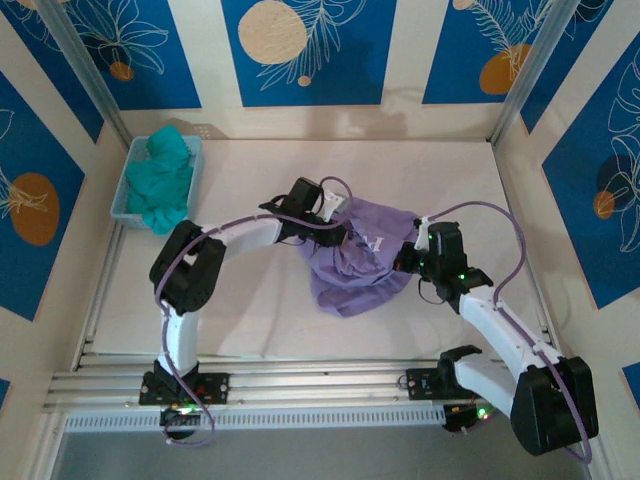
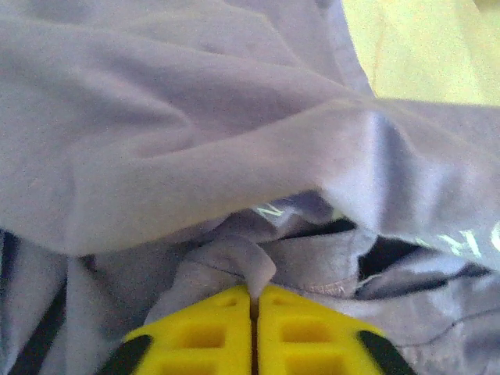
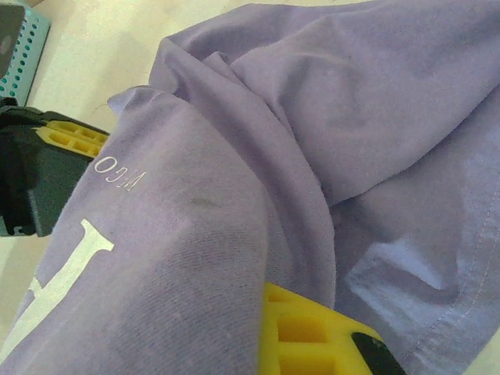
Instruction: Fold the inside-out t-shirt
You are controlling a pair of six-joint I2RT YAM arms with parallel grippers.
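Observation:
The inside-out t-shirt [image 1: 360, 260] is a crumpled lavender heap mid-table, pale lettering showing through the cloth. My left gripper [image 1: 338, 232] reaches into its upper left part. In the left wrist view that gripper [image 2: 253, 291] has its yellow fingers pressed together on a small fold of t-shirt [image 2: 250, 266]. My right gripper [image 1: 405, 262] is at the heap's right edge. In the right wrist view one yellow finger [image 3: 308, 332] shows and the t-shirt [image 3: 258, 180] drapes over the other, the gripper [image 3: 262, 312] shut with cloth in it. The left gripper's fingers [image 3: 70, 137] poke out from under the shirt there.
A light blue basket [image 1: 120, 195] at the back left holds a teal-green garment [image 1: 162, 180]. Patterned walls and metal posts close in the table on three sides. Bare tabletop lies left of and in front of the shirt.

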